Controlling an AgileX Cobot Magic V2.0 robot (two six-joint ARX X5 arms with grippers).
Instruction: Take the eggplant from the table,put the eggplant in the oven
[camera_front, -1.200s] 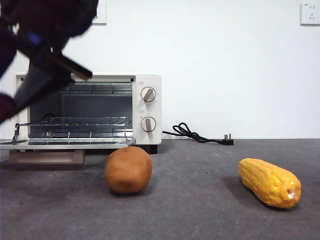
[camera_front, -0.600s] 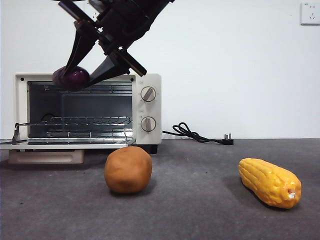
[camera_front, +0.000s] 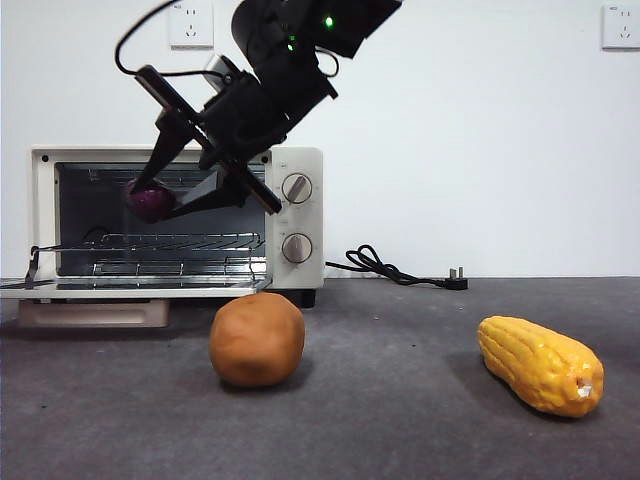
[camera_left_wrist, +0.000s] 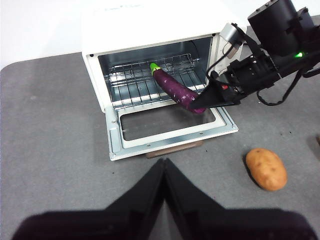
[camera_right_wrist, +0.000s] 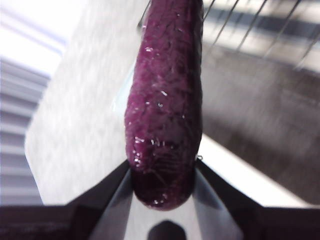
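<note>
The eggplant (camera_left_wrist: 175, 90) is long, glossy dark purple with a green tip, and it points into the open oven (camera_left_wrist: 150, 55). My right gripper (camera_front: 165, 195) is shut on its rear end, holding it above the wire rack (camera_front: 150, 243) at the oven mouth. In the right wrist view the eggplant (camera_right_wrist: 165, 100) fills the frame between the two jaws. In the front view only its purple end (camera_front: 150, 201) shows. My left gripper (camera_left_wrist: 164, 165) hangs shut above the table (camera_left_wrist: 50, 150), back from the oven's lowered door (camera_left_wrist: 170, 125), holding nothing.
A brown potato-like lump (camera_front: 257, 339) lies in front of the oven. A yellow corn cob (camera_front: 540, 365) lies at the right. A black power cord with plug (camera_front: 400, 271) runs along the wall behind.
The right arm has carried the eggplant farther into the oven opening.
</note>
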